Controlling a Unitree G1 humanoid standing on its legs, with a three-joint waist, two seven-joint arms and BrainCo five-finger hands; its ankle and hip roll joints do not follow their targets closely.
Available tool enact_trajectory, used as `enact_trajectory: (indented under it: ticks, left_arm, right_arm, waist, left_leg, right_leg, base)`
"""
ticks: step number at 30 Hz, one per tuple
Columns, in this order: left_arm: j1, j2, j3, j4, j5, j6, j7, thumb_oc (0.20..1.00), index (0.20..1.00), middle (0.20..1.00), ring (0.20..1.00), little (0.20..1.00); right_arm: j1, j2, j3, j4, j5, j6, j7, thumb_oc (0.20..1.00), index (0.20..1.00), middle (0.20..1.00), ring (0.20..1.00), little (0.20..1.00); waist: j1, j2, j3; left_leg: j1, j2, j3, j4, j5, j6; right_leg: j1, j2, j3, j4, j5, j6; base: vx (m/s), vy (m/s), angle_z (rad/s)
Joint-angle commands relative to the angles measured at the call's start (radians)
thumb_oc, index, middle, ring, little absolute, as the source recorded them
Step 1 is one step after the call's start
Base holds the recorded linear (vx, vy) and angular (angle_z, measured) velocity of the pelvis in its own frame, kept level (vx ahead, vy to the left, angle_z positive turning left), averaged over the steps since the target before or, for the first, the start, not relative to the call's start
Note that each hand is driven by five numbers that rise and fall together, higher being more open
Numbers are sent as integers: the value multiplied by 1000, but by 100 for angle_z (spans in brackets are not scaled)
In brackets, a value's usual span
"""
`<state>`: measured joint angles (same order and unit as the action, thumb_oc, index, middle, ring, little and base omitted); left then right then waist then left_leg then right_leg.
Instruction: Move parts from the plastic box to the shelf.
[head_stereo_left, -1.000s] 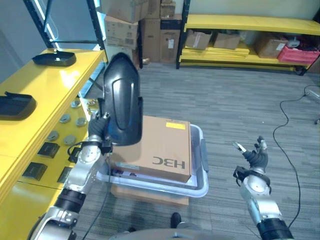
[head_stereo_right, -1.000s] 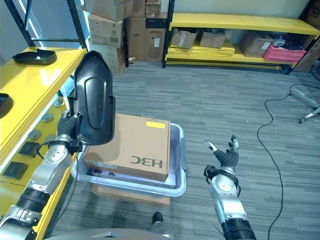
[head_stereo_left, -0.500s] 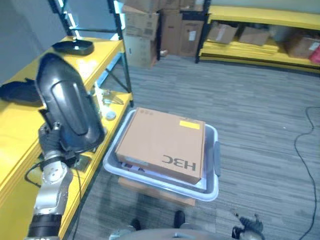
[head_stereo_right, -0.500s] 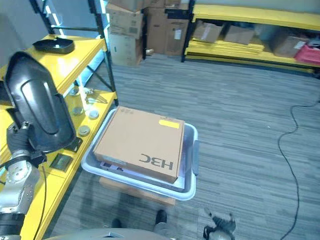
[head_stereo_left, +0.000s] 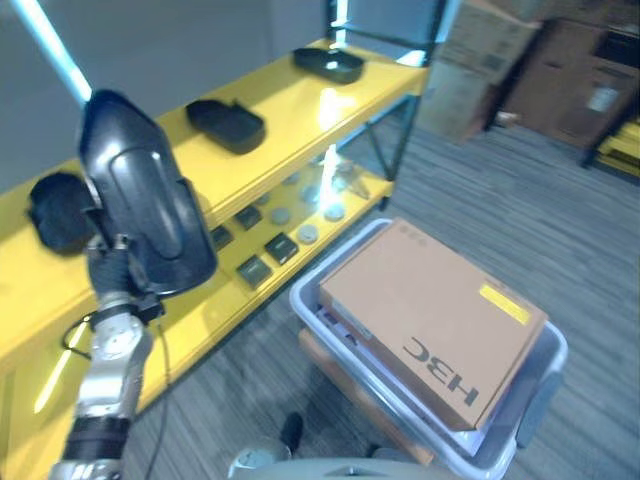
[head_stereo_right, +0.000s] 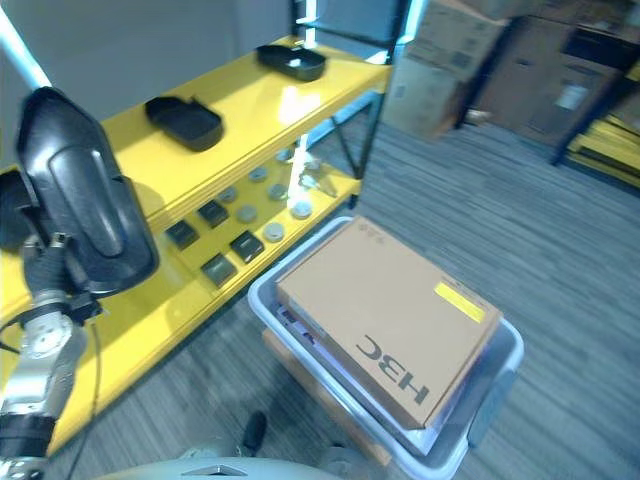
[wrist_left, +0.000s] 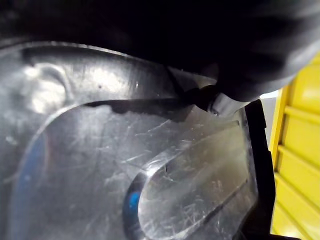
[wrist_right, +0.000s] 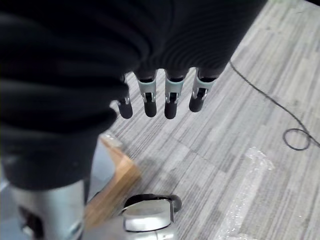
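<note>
- Gloss marks the large black moulded plastic part (head_stereo_left: 140, 200), an elongated rounded shell held upright in the left hand (head_stereo_left: 112, 272), fingers clenched round its lower end, beside the yellow metal shelf (head_stereo_left: 290, 120).
- Scratches cover its inner face.
- Right hand (wrist_right: 165, 95) hangs over grey striped carpet (head_stereo_left: 560, 230), fingers released.
- Brown cardboard box (head_stereo_left: 432, 320) hides the grey-blue plastic box (head_stereo_left: 540, 400) interior.
</note>
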<state>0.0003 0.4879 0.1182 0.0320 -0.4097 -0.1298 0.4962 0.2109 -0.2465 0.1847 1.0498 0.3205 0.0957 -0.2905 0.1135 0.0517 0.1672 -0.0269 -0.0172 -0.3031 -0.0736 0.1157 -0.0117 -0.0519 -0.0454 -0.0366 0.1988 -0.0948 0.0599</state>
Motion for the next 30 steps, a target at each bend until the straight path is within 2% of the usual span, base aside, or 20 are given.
enact_trajectory:
  ticks: [1, 3, 6, 7, 8, 10, 12, 16, 20, 21, 22, 24, 26, 28, 29, 30]
  left_arm:
    - [-27, 31, 50, -54, 9, -75, 22, 200, 200, 200, 200, 200]
    - [-6, 21, 61, -56, 1, -70, -2, 200, 200, 200, 200, 200]
    - [-1, -11, 58, -59, 7, -60, -42, 200, 200, 200, 200, 200]
    - [-3, -20, 48, -57, 14, -60, -55, 200, 200, 200, 200, 200]
    - [-7, -26, 37, -52, 16, -62, -58, 200, 200, 200, 200, 200]
    - [-10, -30, 22, -43, 10, -72, -48, 200, 200, 200, 200, 200]
    - [4, -40, 14, -62, 4, -74, -43, 200, 200, 200, 200, 200]
    - [22, -40, 8, -79, 11, -59, -41, 200, 200, 200, 200, 200]
    - [37, -35, 10, -84, 5, -50, -47, 200, 200, 200, 200, 200]
    - [42, -34, 13, -90, 9, -43, -55, 200, 200, 200, 200, 200]
    - [43, -33, 14, -91, 11, -41, -56, 200, 200, 200, 200, 200]
    - [33, -21, 17, -91, 6, -26, -72, 200, 200, 200, 200, 200]
    - [21, -11, 14, -86, 2, -19, -75, 200, 200, 200, 200, 200]
    - [-17, -3, -15, -52, 4, -34, -71, 200, 200, 200, 200, 200]
    - [-17, -3, -15, -52, 4, -34, -71, 200, 200, 200, 200, 200]
    - [-34, 2, -32, -45, -15, -30, -60, 200, 200, 200, 200, 200]
  right_arm:
    - [-33, -45, 2, 39, -10, -20, 90, 1000, 1000, 1000, 1000, 1000]
    - [-54, -56, 11, 92, -16, -7, 144, 1000, 1000, 1000, 1000, 1000]
    - [-49, -49, -20, 129, 7, -1, 181, 1000, 1000, 1000, 1000, 1000]
    - [-47, -46, -33, 139, 10, -6, 188, 1000, 1000, 1000, 1000, 1000]
    - [-45, -45, -36, 143, 7, -8, 194, 1000, 1000, 1000, 1000, 1000]
    - [-66, -49, -30, 156, -15, 3, 199, 1000, 1000, 1000, 1000, 1000]
    - [-110, -64, -25, 186, -40, 22, 212, 1000, 1000, 1000, 1000, 1000]
    - [-130, -71, -28, 223, -59, 39, 234, 1000, 1000, 1000, 1000, 1000]
    - [-143, -62, -15, 234, -99, 63, 227, 1000, 1000, 1000, 1000, 1000]
    - [-143, -63, -18, 249, -114, 58, 245, 1000, 1000, 1000, 1000, 1000]
    - [-142, -64, -19, 252, -113, 55, 249, 1000, 1000, 1000, 1000, 1000]
    - [-134, -68, -29, 254, -76, 34, 259, 1000, 1000, 1000, 1000, 1000]
    - [-129, -68, -38, 248, -46, 26, 268, 1000, 1000, 1000, 1000, 1000]
    - [-111, -60, -70, 238, 34, 24, 294, 1000, 1000, 1000, 1000, 1000]
    - [-111, -60, -70, 238, 34, 24, 294, 1000, 1000, 1000, 1000, 1000]
    - [-105, -56, -95, 238, 71, 3, 324, 1000, 1000, 1000, 1000, 1000]
  waist:
    - [-4, -11, -23]
    - [15, -12, -5]
    - [-5, -8, 10]
    - [-19, -6, 15]
    - [-33, -11, 18]
    - [-45, -18, 25]
    - [-33, -25, 25]
    - [-18, -14, 27]
    - [11, -16, 16]
    - [26, -17, 9]
    - [28, -17, 8]
    - [38, -15, -2]
    - [34, -15, -3]
    - [-1, -7, 16]
    - [-1, -7, 15]
    - [-39, 2, 38]
  left_leg:
    - [-37, -29, 73, 30, -45, -30]
    - [-71, -8, 135, 27, -20, -54]
    - [-117, 56, 342, 40, 7, -71]
    - [-130, 81, 422, 55, 10, -74]
    - [-129, 99, 474, 70, -5, -83]
    - [-122, 135, 522, 126, -23, -82]
    - [-98, 135, 531, 145, -51, -78]
    - [-100, 138, 557, 135, -24, -90]
    - [-65, 95, 522, 120, -59, -63]
    - [-50, 67, 501, 116, -82, -48]
    - [-47, 63, 498, 115, -85, -45]
    - [-39, 27, 487, 117, -114, -16]
    - [-37, 4, 487, 118, -125, 8]
    - [-19, -47, 479, 121, -156, 61]
    - [-19, -47, 479, 121, -156, 61]
    - [10, -65, 454, 117, -168, 78]
  right_leg:
    - [53, 37, -96, -69, -16, 9]
    - [80, 41, -144, -93, -16, 5]
    - [100, 37, -247, -92, -17, -1]
    - [103, 33, -282, -82, -20, -5]
    - [113, 26, -297, -70, -36, -3]
    - [111, 11, -323, -50, -48, -15]
    - [115, -8, -333, -49, -48, -18]
    - [147, -22, -353, -46, -48, -18]
    - [159, -50, -357, -47, -47, 1]
    - [162, -69, -360, -40, -49, 13]
    - [162, -72, -360, -38, -50, 15]
    - [155, -109, -358, 34, -79, 32]
    - [128, -143, -342, 121, -72, 57]
    - [-4, -213, -257, 413, 13, 91]
    - [-5, -213, -257, 414, 12, 91]
    - [-86, -168, -172, 515, 52, 90]
  base:
    - [-122, -85, 122]
    - [-106, -65, 103]
    - [-100, -5, 95]
    - [-30, 25, 197]
    - [-14, 57, 209]
    - [-23, 111, 138]
    - [29, 233, 58]
    - [162, 216, 64]
    - [158, 199, 26]
    - [186, 259, 2]
    - [213, 331, 7]
    - [144, 256, 14]
    - [107, 260, 13]
    - [105, 342, 21]
    - [90, 227, 52]
    - [4, 72, 59]
